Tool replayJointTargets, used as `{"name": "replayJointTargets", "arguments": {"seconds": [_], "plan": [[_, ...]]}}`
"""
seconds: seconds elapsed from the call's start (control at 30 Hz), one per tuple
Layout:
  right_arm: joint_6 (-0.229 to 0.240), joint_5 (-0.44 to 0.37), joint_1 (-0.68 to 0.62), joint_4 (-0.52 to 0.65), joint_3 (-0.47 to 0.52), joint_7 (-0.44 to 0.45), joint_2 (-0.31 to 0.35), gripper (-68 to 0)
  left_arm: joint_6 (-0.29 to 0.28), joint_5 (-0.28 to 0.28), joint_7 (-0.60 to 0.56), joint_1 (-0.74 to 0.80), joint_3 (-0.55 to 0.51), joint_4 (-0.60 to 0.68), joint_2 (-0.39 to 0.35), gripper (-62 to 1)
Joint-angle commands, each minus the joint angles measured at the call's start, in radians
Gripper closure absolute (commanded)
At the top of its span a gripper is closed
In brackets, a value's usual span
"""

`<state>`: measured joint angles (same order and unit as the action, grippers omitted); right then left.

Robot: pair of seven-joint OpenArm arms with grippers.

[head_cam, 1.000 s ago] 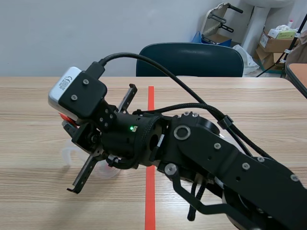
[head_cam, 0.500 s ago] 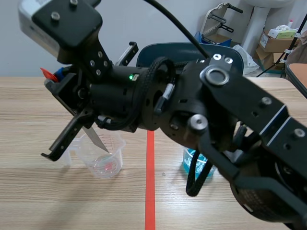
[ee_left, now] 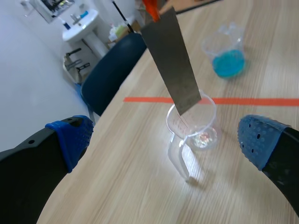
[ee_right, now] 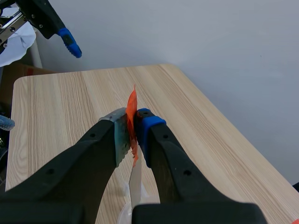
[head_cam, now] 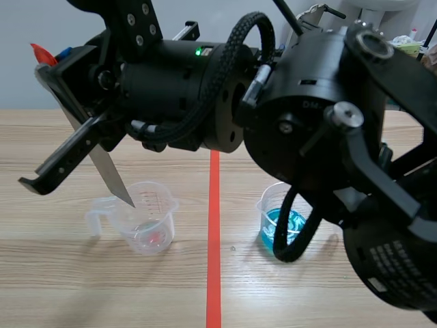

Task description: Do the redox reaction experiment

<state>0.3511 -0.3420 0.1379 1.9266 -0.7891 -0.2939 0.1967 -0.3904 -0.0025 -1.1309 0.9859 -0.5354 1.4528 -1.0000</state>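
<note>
Right jaws: clenching a metal strip (head_cam: 102, 167), tip hanging over the clear cup (head_cam: 149, 220).
Left jaws: hovering released, facing that cup.
Blue cup (head_cam: 276, 222): sitting beside it.

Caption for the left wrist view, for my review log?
Open left hand before a metal strip hanging tip-down at the mouth of the clear beaker; blue-liquid beaker beyond.
</note>
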Motion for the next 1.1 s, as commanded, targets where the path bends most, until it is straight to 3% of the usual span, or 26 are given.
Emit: {"name": "replayJointTargets", "arguments": {"seconds": [0.0,0.77,1.07], "plan": [[-0.006,-0.008,0.015,0.007,0.005,0.016,-0.001,-0.9,-0.002,-0.026,-0.024,-0.003,0.002,0.002,0.005,-62.3],[-0.006,-0.010,0.015,0.007,0.005,0.015,-0.001,-0.9,-0.009,-0.100,-0.047,-0.003,0.002,0.002,0.005,-62.3],[-0.006,-0.010,0.015,0.007,0.005,0.015,-0.001,-0.9,-0.009,-0.099,-0.033,-0.003,0.002,0.002,0.005,-62.3]]}}
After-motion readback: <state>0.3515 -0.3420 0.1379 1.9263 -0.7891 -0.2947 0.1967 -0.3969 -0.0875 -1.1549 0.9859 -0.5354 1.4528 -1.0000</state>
